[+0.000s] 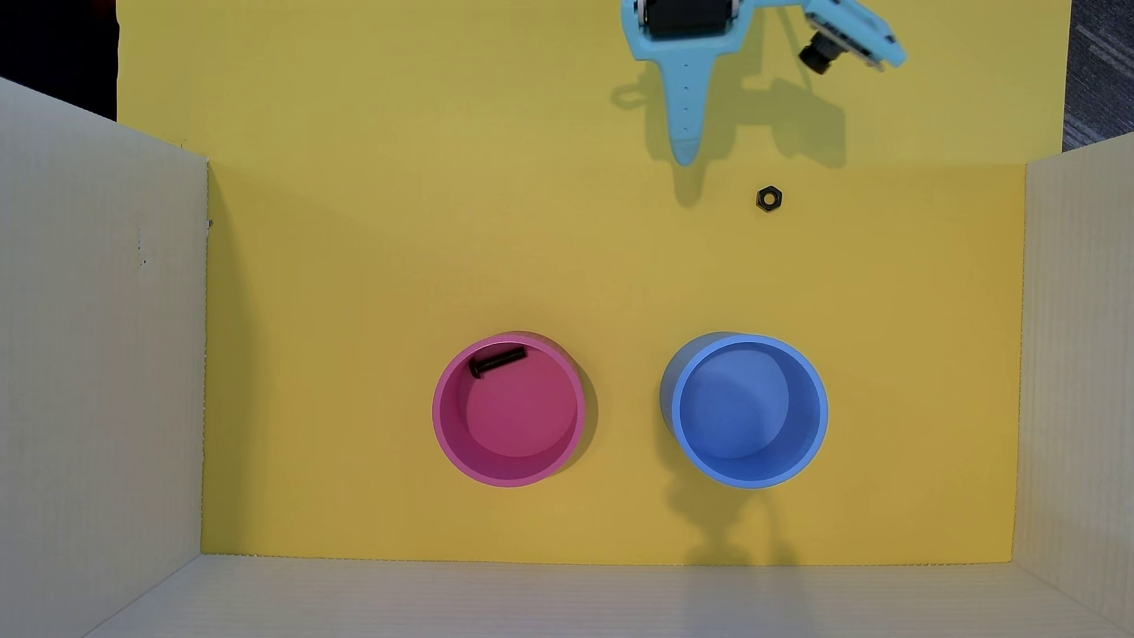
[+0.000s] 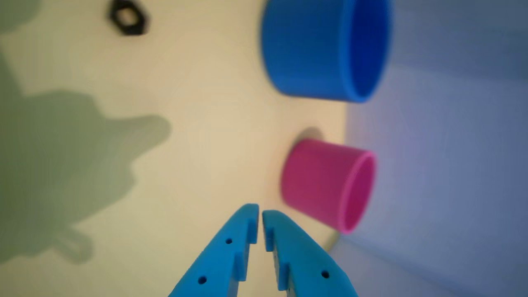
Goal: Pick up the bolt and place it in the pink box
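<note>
We find the bolt (image 1: 497, 361) lying inside the pink box (image 1: 443, 429), against its wall, long axis slightly tilted from horizontal in the overhead view. The tool (image 2: 260, 211), clenched on nothing, hangs well apart near the nut (image 1: 768, 199) on the yellow surface (image 1: 368, 245). The blue container (image 1: 816, 429) sits beside the pink one. Placement looks done, though the blurred wrist view hides the bolt.

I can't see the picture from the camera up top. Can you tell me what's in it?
A small black bolt lies inside the pink box, on a yellow floor with pale walls. A same-shaped blue cup stands empty to the pink one's right. Near the top edge the light blue claw hangs empty, away from both cups, with a black nut nearby.
</note>
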Controlling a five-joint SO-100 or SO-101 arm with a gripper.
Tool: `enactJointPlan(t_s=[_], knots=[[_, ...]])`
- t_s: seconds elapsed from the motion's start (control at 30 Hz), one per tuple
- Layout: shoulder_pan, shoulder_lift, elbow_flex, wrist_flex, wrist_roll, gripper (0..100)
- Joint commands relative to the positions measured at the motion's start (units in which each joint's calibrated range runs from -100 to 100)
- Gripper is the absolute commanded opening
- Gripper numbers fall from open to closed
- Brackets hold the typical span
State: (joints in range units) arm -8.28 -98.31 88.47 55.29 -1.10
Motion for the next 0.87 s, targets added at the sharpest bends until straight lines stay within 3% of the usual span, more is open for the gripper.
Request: enactJointPlan(t_s=[0.0, 0.2, 0.33, 0.83], knots=[[-0.26, -0.43, 0.41, 4.38, -0.13, 1], [-0.26, -0.43, 5.74, 8.67, -0.54, 1], [-0.19, -0.43, 6.56, 8.50, -3.62, 1], [0.48, -0.43, 6.65, 8.59, -4.14, 1]])
